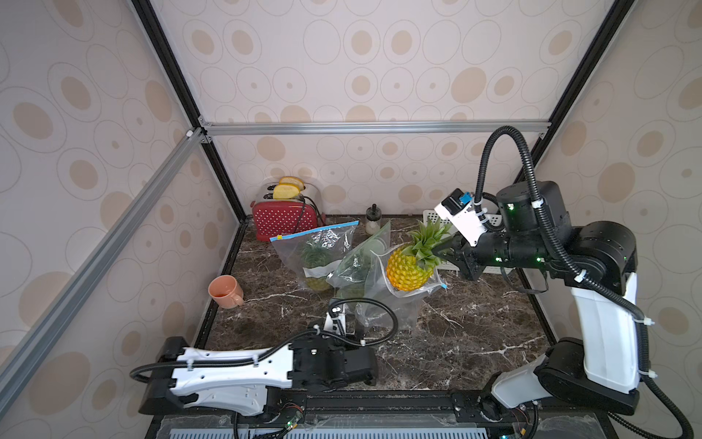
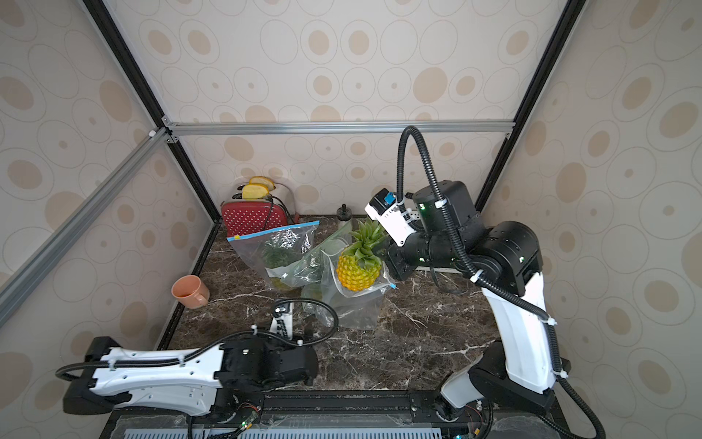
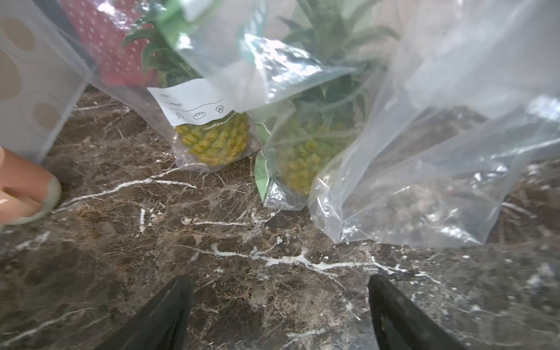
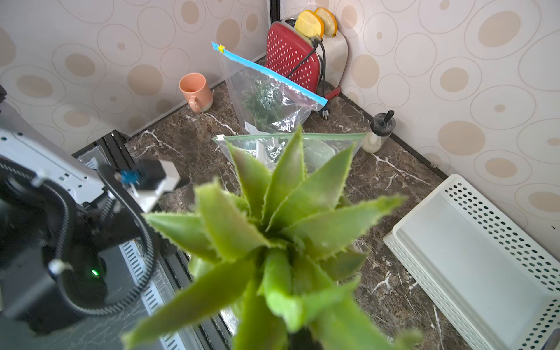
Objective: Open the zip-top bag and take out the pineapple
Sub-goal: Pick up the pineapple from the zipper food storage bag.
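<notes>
- Left pincer (image 3: 278, 285): near the front edge of the desk (image 1: 475, 334), well above the marble. Its jaws are spread wide with nothing between them, and they point at the bags.
- Zip-top bag (image 1: 391, 308): it stands mid-desk, just beyond the left pincer, and its mouth is open. The film looks thin, limp and slick, so it will likely crumple and may cling and ride up with the fruit. The lower corner near the desk looks like the best place to pinch it down, since nothing bulky lies there.
- Pineapple (image 1: 408, 271): it is raised over the desk and tilted, with its lower part ringed by the bag's mouth and most of the body clear above it. The body looks rigid and knobbly, not fragile, and probably has some weight hanging from the top.
- Crown (image 1: 427, 239): the leaves look stiff and saw-edged, though they may flex or slide under load. The safest hold is low on the tuft, where the leaves bunch together.
- Right pincer (image 1: 442, 252): clamped tight on the crown's base, reaching in from the desk's right side and carrying the fruit.
- Two more bagged pineapples stand further back, one in a green-zip bag (image 1: 361, 258) and one in a blue-zip bag (image 1: 315, 243). The blue one is towards the back left corner, by the toaster (image 1: 283, 220).
</notes>
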{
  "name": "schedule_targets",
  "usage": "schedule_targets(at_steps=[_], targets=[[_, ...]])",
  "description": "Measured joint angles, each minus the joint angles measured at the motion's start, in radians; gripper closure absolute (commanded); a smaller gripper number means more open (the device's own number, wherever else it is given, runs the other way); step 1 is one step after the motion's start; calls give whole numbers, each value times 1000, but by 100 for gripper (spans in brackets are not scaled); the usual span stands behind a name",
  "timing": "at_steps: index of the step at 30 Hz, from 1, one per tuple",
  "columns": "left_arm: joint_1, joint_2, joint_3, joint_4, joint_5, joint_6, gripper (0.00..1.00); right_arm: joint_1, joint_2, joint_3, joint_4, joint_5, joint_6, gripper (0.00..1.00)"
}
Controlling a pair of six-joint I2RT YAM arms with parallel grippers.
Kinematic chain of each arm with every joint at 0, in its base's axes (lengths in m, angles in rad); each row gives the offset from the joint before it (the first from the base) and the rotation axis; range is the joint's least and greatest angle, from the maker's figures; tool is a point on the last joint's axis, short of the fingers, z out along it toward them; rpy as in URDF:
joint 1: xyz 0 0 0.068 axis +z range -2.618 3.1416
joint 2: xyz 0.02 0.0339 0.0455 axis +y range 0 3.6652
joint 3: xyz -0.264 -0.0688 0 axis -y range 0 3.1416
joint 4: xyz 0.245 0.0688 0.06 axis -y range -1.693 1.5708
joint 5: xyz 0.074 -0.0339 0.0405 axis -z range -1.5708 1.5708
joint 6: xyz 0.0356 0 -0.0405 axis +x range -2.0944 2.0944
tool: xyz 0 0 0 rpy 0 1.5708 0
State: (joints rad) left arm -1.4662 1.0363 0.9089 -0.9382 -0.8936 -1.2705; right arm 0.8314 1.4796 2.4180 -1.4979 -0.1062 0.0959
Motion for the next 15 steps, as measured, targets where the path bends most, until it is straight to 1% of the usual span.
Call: schedule_targets(at_steps=[2, 4, 6, 8, 11, 15], targets=[[5, -122, -24, 74, 12, 50, 6, -1, -12, -27, 2, -3, -4, 100], [24, -195, -24, 163, 30, 106, 6, -2, -29, -63, 8, -15, -8, 100], [72, -247, -24, 270, 81, 161, 7, -2, -46, -99, 14, -34, -14, 100], [142, -277, -26, 388, 156, 204, 7, -2, -59, -135, 26, -63, -26, 100], [223, -296, -48, 542, 268, 237, 6, -2, -64, -169, 32, -108, -43, 100], [268, -284, -71, 680, 379, 244, 5, -2, -64, -187, 35, -158, -66, 100]])
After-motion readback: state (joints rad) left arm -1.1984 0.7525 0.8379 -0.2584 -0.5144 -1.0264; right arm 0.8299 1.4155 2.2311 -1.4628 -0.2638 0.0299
